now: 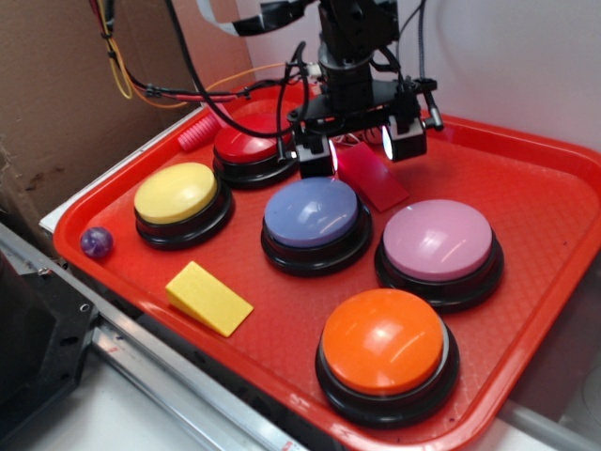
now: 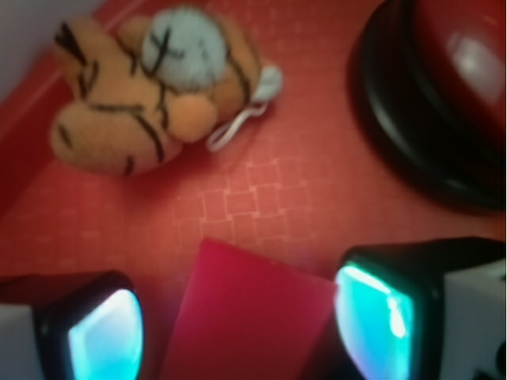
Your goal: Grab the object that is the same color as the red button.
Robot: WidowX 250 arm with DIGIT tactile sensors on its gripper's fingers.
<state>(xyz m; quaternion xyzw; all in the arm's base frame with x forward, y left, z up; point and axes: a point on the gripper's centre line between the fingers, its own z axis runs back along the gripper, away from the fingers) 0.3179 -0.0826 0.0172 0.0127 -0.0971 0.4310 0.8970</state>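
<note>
Gripper (image 1: pixel 360 143) spread open, straddling dark-red wedge (image 2: pixel 249 317) on tray (image 1: pixel 526 188); nothing clenched yet. Matches red button (image 1: pixel 246 143), hence positioned for pinch.

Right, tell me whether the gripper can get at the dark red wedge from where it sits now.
Probably yes. The gripper hangs open right over the dark red wedge, and the wrist view shows the wedge between the two fingers. The red button sits close beside it but looks clear.

Wedge block (image 1: pixel 373 176) lies on the tray (image 1: pixel 526 197) between the gripper (image 1: pixel 360 150) fingers; domed button (image 1: pixel 252 143) to its left.
</note>
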